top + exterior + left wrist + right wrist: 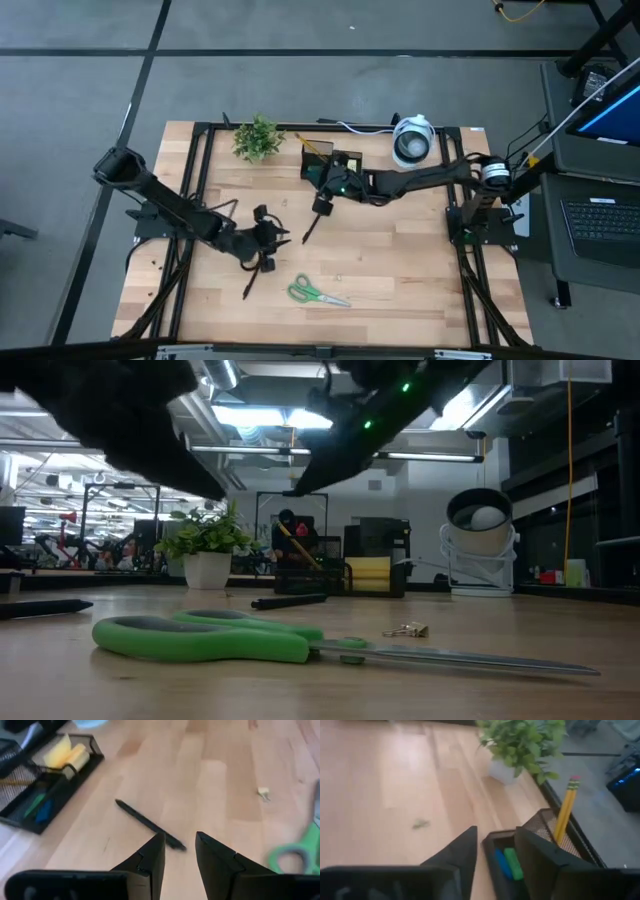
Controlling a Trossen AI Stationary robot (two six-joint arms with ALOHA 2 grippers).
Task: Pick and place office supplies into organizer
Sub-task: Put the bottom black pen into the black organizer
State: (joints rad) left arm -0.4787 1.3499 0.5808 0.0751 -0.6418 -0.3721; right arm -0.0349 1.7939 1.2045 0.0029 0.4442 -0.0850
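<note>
The black mesh organizer (335, 165) stands at the table's far middle. A pencil (566, 812) leans in its taller section, a yellow sticky-note pad (65, 752) and blue and green pieces (509, 863) lie in its low trays. One black pen (311, 227) lies flat on the table's middle, a second pen (250, 284) nearer the front left. The green-handled scissors (318, 293) lie flat near the front. My right gripper (495, 832) hangs open above the organizer's near edge. My left gripper (180, 837) hangs open above the table, just left of the first pen (150, 825).
A small potted plant (258, 138) stands at the far left of the organizer, and a round white-and-grey device (412, 140) with a cord at its right. A small metal clip (405, 630) lies near the scissors (210, 638). Bare wood lies at the front right.
</note>
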